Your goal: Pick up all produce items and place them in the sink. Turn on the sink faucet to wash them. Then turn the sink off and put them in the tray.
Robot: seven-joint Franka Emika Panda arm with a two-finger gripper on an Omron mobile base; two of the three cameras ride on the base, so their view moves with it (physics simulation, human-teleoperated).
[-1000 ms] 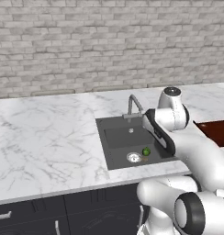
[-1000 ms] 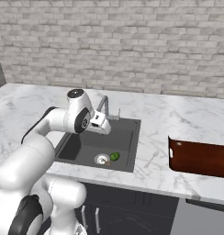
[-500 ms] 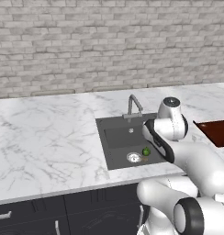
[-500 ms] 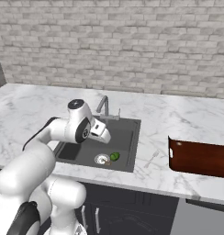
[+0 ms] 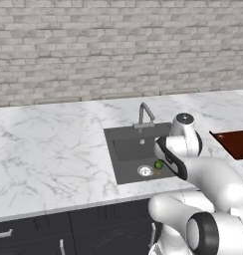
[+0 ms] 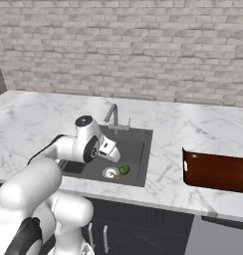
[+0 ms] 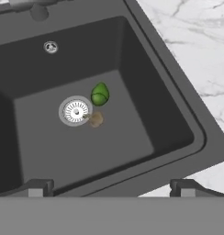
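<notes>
Pincer [image 7: 109, 187] wide apart, holding nothing, up over the sink [image 7: 178, 114]. Straight ahead and down below, on the sink floor: green fruit [image 7: 99, 94] by the round drain [image 7: 75, 110], little brown lump [image 7: 95, 120] touching the drain's edge. Both likely light and hard. Green one round and shiny, probably slippery, could roll. Best squeezed across the fat middle, from above.

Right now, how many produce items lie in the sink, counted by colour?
Green fruit: 1
Tan-brown lumpy piece: 1
Total: 2, both on the floor of the sink, beside the drain.
</notes>
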